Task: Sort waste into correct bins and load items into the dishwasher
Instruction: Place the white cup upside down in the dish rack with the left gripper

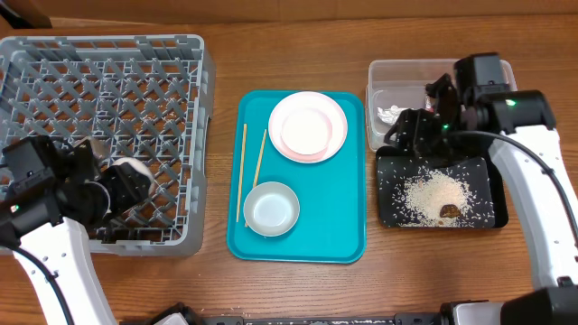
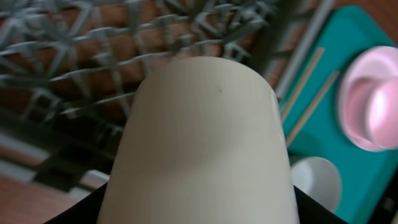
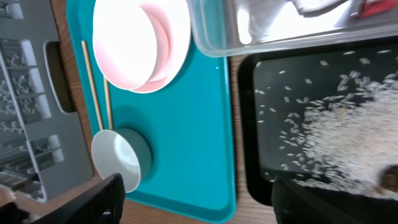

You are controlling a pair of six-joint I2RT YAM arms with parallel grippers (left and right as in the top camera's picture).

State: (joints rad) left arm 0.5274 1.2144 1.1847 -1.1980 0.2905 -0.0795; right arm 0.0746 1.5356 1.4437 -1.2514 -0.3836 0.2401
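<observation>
**Waste sorted, cup at the rack, four items to go**

The waste looks done. The napkin (image 1: 390,114) and the red wrapper (image 3: 379,7) lie in the tub (image 1: 375,77). The rice (image 1: 432,192) and the brown lump (image 1: 449,212) lie in the black tray (image 1: 388,217).

Loading has only begun. The left gripper (image 1: 122,185) pinches the cup (image 2: 199,143) over the near right part of the rack (image 1: 108,108). Whether the cup touches the grid cannot be told.

The plate (image 1: 339,126) with the pink bowl (image 1: 305,129) on it, the pale bowl (image 1: 271,209) and both chopsticks (image 1: 244,171) wait on the teal tray (image 1: 334,226).

The right gripper (image 3: 198,186) hangs near the seam of tub and black tray, fingers spread wide and empty.
</observation>
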